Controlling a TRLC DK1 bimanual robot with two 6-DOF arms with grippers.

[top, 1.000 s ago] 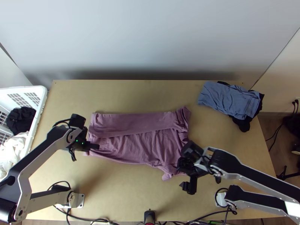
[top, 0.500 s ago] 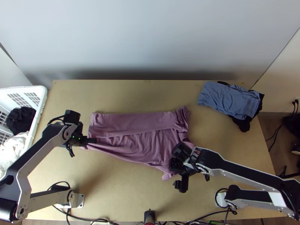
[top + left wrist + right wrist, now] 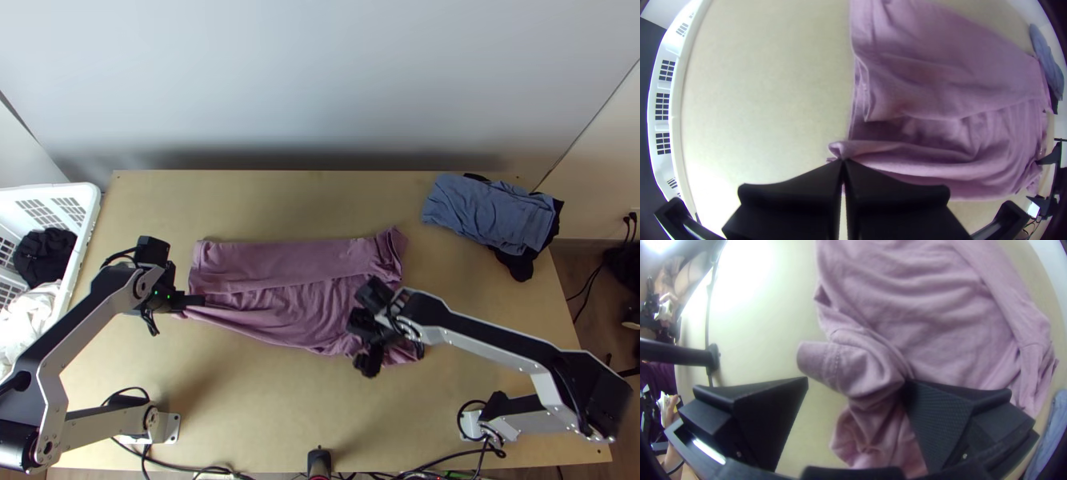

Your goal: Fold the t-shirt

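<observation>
The mauve t-shirt [image 3: 280, 264] lies across the middle of the table, its far part folded over in a long band and its near right corner bunched. At its near left corner is my left gripper [image 3: 194, 301]. In the left wrist view my left gripper [image 3: 843, 161] is shut on that corner of the t-shirt [image 3: 924, 164], pulling up a narrow ridge. Over the near right part stands my right gripper [image 3: 366, 346]. In the right wrist view my right gripper [image 3: 855, 380] is open, with a bunched sleeve of the t-shirt [image 3: 862, 364] between its fingers.
A folded blue garment [image 3: 488, 212] lies on black cloth [image 3: 516, 264] at the table's far right. A white basket [image 3: 86, 210] holding black and white clothes stands at the left edge. Cables run along the near edge. In the right wrist view, a person's hand [image 3: 671, 406] shows beyond the table.
My left gripper has drawn the near left corner slightly outward and away from the near edge. My right gripper has moved left and farther up the table, uncovering part of the shirt's right corner.
</observation>
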